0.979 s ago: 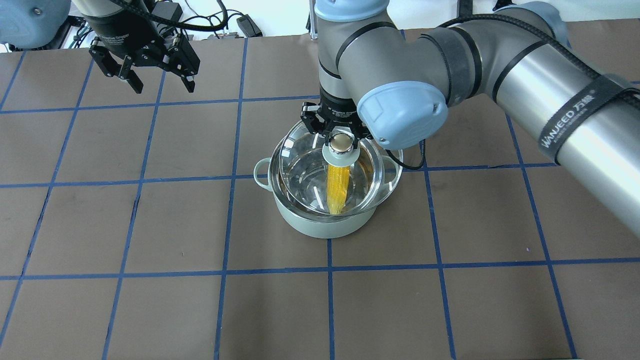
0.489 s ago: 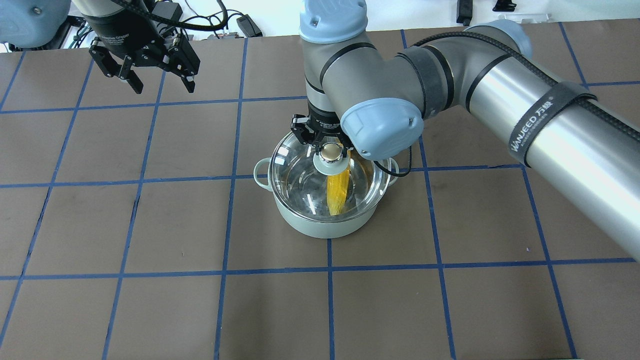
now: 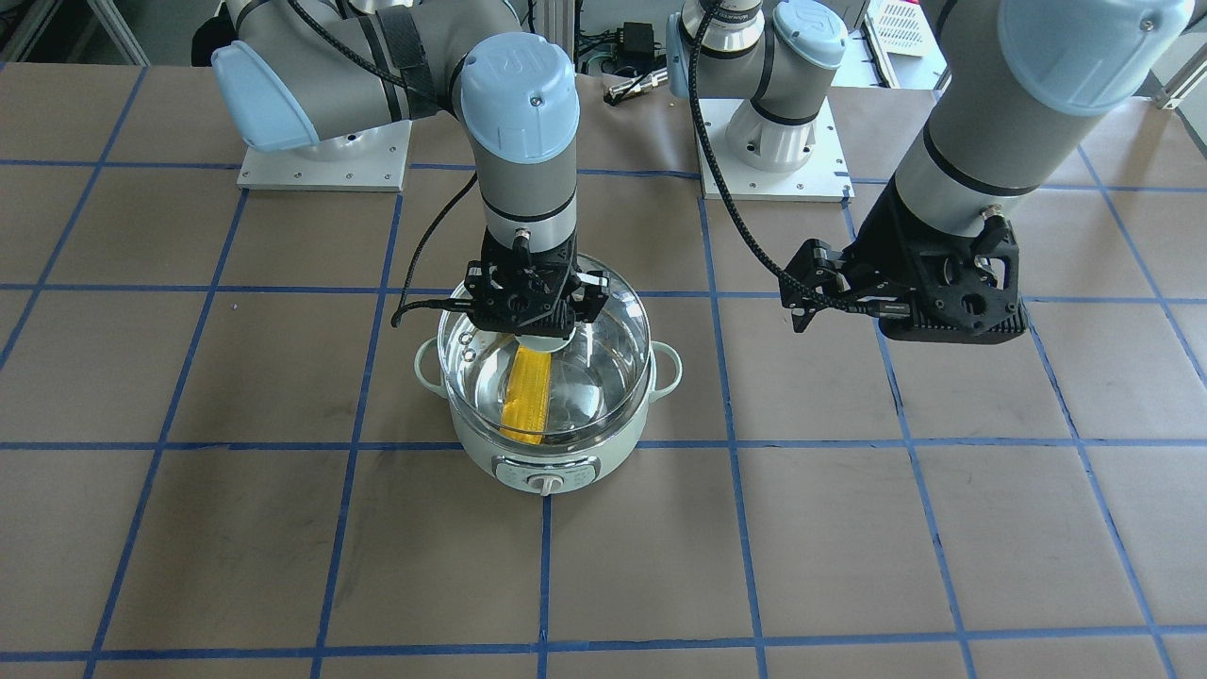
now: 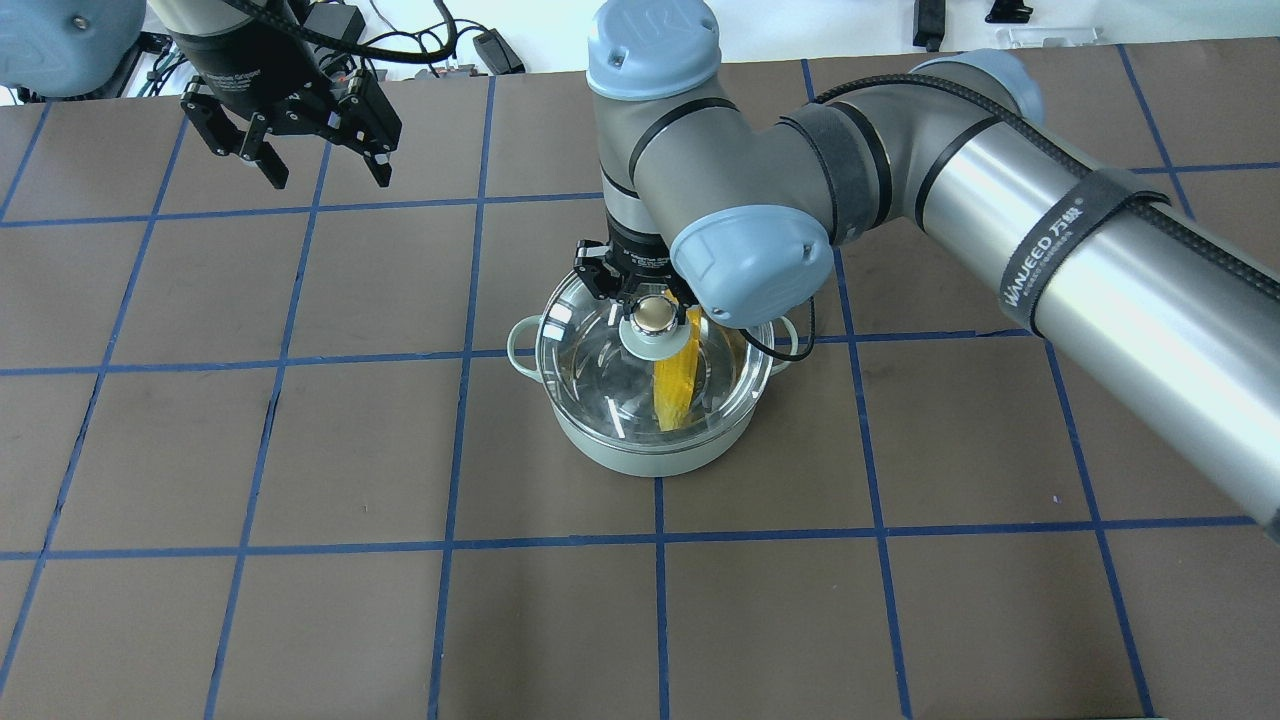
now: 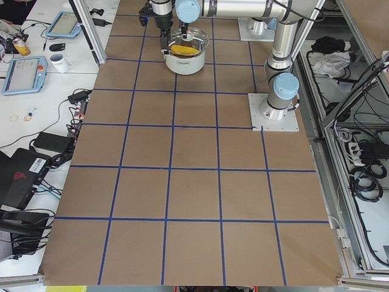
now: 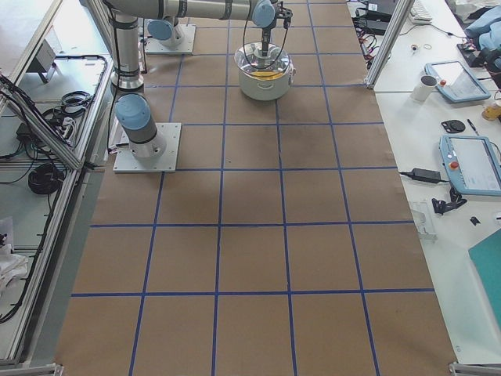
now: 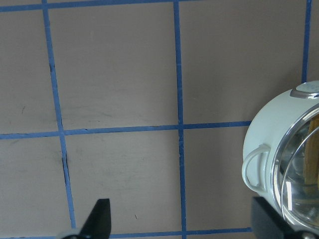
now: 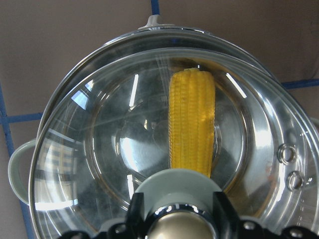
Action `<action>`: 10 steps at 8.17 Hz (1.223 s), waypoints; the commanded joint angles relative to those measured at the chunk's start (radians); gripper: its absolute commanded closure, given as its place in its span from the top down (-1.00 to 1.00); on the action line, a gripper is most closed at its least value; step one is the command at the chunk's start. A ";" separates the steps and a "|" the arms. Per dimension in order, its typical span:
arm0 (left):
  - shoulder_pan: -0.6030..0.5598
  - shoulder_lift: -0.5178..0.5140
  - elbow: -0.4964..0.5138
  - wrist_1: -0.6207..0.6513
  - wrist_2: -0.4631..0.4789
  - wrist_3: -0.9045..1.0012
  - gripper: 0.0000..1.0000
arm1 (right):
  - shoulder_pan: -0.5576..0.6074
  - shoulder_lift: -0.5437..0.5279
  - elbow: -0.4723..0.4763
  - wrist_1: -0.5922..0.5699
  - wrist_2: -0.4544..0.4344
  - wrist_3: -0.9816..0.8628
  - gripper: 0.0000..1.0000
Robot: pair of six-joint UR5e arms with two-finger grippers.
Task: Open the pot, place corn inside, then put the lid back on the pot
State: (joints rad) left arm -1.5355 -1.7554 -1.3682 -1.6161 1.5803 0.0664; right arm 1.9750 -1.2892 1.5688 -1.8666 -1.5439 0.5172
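Observation:
The pale mint-green pot (image 4: 650,455) stands mid-table, its control knob (image 3: 540,483) facing away from the robot. The yellow corn (image 4: 675,390) lies inside on the steel bottom and shows through the glass in the right wrist view (image 8: 192,124). My right gripper (image 4: 652,312) is shut on the cream-gold knob (image 8: 174,226) of the clear glass lid (image 4: 595,365). The lid covers the pot's mouth. In the right wrist view its rim (image 8: 60,149) lies slightly off the pot's rim; I cannot tell whether it rests fully. My left gripper (image 4: 330,178) is open and empty, hovering far to the pot's left.
The brown table (image 4: 300,600) has a blue tape grid. The two arm base plates (image 3: 321,160) stand at the robot's side. Cables and small boxes (image 4: 480,45) lie beyond the table's far edge. A desk with tablets (image 6: 466,78) runs along that edge.
My right gripper has carried the lid left and down a little, over the pot's mouth. The left arm has barely moved.

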 commanded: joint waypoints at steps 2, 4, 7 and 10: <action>0.000 0.001 -0.003 0.004 0.000 -0.002 1.00 | 0.001 0.011 0.007 -0.008 0.031 -0.008 -0.59; 0.000 0.001 -0.003 0.005 -0.002 -0.002 1.00 | 0.001 0.011 0.025 -0.043 0.030 -0.013 -0.59; 0.000 0.002 -0.003 0.007 -0.002 -0.005 1.00 | -0.001 0.008 0.025 -0.045 0.022 -0.031 -0.62; 0.000 0.001 -0.005 0.010 -0.002 -0.007 1.00 | -0.001 0.008 0.025 -0.057 0.021 -0.031 -0.64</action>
State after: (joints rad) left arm -1.5355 -1.7536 -1.3720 -1.6090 1.5780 0.0613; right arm 1.9742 -1.2811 1.5937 -1.9148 -1.5231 0.4871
